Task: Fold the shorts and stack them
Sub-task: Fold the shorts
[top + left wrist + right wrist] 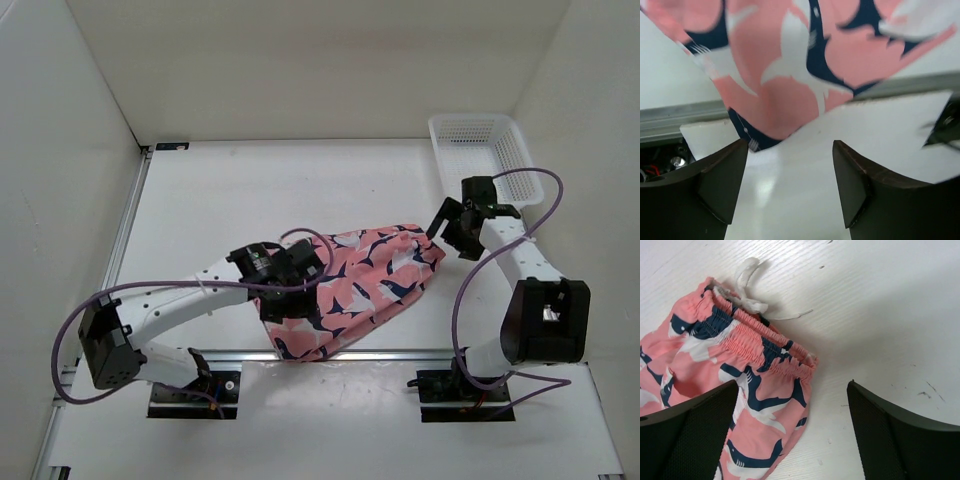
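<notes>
We're looking down on a flat white tabletop (250,190), evenly lit, boxed in by plain white wall panels (300,60) from nine round to three o'clock. A silver metal rail (400,352) runs along the edge at six.

top external: high at the near side, facing down on the whole tabletop (250,190) | left wrist: very close above one edge of the shorts (790,75) | right wrist: close above their waistband | shared: the shorts, all views
</notes>
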Robot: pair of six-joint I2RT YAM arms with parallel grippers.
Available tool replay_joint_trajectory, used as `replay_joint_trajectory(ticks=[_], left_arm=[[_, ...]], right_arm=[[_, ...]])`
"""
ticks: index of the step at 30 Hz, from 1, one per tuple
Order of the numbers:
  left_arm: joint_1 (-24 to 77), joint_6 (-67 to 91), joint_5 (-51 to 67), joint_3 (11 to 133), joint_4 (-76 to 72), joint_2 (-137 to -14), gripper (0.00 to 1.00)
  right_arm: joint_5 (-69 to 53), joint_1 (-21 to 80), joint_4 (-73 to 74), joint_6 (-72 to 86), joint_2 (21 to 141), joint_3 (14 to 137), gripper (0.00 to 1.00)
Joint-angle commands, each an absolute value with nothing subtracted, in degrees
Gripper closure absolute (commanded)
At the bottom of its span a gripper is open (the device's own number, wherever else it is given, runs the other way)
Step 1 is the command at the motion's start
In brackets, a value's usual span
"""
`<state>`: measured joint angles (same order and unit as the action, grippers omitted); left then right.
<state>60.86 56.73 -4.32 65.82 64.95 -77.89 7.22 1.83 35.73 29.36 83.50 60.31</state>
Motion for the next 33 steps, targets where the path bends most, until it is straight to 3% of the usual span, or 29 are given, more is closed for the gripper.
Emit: replay_joint_trajectory(ticks=[1,3,10,14,15,19,23,26,28,30,33], left_arm=[[53.47,55.55,-6.69,64.43,63.12,-75.85,0.21],[50.11,55.55,-3.62,59.78,57.26,-75.32,0.21],[46.23,53.53,3.08,55.63,48.78,-86.47,0.22],[45.62,51.69,3.08,55.63,47.02,-91.66,0.28],[44.40,50.90,3.60,55.63,46.41,-93.93,0.29],[40.18,48.43,4.66,55.11,45.27,-98.43,0.29],[32.27,44.39,5.19,57.30,45.26,-101.16,0.29],[25.68,42.10,4.66,62.82,45.96,-103.70,0.29],[22.08,41.48,2.56,69.13,46.58,-105.72,0.30],[20.40,40.96,-0.07,74.59,47.89,-107.83,0.30],[19.16,39.91,-6.13,89.17,53.94,-113.19,0.30]], right_arm=[[2.66,1.58,32.79,27.69,82.18,56.88,0.05],[-0.61,1.58,31.39,28.21,83.84,55.73,0.00],[-2.72,1.58,27.17,28.21,89.47,53.53,0.03],[-5.09,1.58,23.48,30.14,92.98,51.16,0.26],[-5.79,1.58,22.86,30.15,93.68,51.15,0.43],[-8.61,1.58,21.10,32.17,93.69,49.48,0.56],[-10.63,1.58,21.09,35.41,91.42,46.94,0.75],[-12.82,3.15,20.57,38.40,90.62,46.23,0.75],[-12.05,6.84,20.57,40.41,89.91,46.23,0.66],[-10.38,12.53,20.04,42.00,89.91,46.23,0.65],[-7.48,20.02,22.48,44.73,90.44,50.17,0.46]])
